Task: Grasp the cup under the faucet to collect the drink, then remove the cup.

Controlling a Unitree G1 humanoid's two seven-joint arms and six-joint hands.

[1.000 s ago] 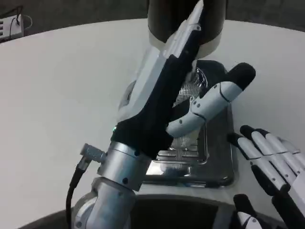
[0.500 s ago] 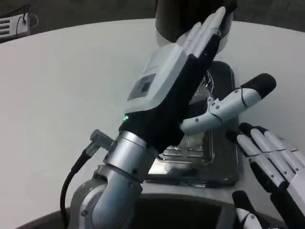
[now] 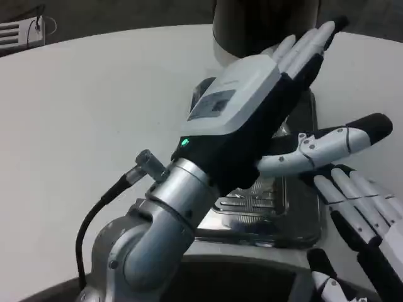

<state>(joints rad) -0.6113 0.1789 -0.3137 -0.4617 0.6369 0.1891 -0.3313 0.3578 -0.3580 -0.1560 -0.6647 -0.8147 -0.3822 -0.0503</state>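
Fingers (image 3: 302, 50) spread, left hand (image 3: 252, 119) over drip tray (image 3: 296, 220)

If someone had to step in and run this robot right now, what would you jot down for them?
Left hand: open, holding nothing, fingers stretched out over the metal drip tray and toward the dark dispenser body at the far end.
Right hand: open, holding nothing, waiting at the tray's right side.
Cup: I can't make it out; the left hand covers the spot where it would stand under the faucet.
Done: nothing that shows; no cup is held.
Left: grasp the cup, collect the drink, remove the cup.
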